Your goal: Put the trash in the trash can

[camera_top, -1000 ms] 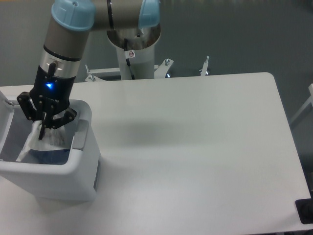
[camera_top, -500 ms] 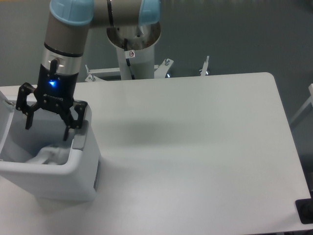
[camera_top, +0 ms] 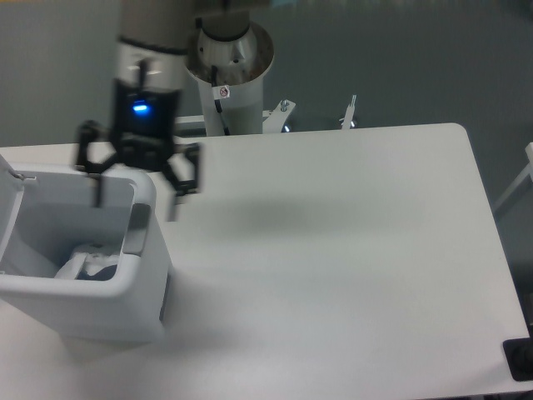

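overhead oblique view of a white table (camera_top: 333, 250) with 1 robot arm (camera_top: 154, 50) and 1 trash can (camera_top: 92, 304). the trash can, a white boxy bin with rounded corners, stands at the table's left front part; its hinged lid (camera_top: 8, 208) is swung up at the far left edge of the picture, so the mouth is open. a grey side handle (camera_top: 136, 228) sits on the rim of the wall that faces the table's middle.

inside the bin, low down near the front wall, lies the trash (camera_top: 87, 260): crinkled clear-white plastic with a bluish patch beneath it. the 2 items cannot be told apart clearly at this size; both appear to rest within the bin, below the rim, and touch nothing outside it.

the gripper (camera_top: 136, 193) hangs above the bin's back right corner, partly over the rim and partly over the bare table beside it. its 2 dark fingers (camera_top: 177, 179) are spread wide apart and hold nothing; 1 fingertip hangs over the bin's mouth, the other over the table just beside the handle. the outline is smeared by motion blur. a blue light (camera_top: 141, 107) glows on the wrist housing above the fingers.

behind the table's far edge stands the arm's pale pedestal (camera_top: 229, 75), with metal brackets (camera_top: 283, 108) at its foot. a soft shadow lies on the table near its middle.
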Robot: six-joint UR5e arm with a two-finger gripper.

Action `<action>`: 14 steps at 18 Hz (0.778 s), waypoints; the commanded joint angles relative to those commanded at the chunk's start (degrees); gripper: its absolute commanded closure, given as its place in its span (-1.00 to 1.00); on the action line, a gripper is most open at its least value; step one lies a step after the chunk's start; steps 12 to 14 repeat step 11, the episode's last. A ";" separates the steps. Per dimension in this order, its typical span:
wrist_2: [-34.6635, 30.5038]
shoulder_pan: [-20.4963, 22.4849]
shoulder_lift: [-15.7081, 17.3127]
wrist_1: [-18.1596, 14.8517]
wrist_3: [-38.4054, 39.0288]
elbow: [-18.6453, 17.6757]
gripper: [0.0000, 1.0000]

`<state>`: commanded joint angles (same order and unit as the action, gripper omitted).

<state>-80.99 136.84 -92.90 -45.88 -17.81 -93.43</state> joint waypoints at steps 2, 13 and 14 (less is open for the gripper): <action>-6.79 0.80 -0.18 -0.53 -5.54 0.44 -1.00; -8.57 5.28 -1.94 -0.70 -17.78 0.00 -1.00; -8.57 5.28 -1.94 -0.70 -17.78 0.00 -1.00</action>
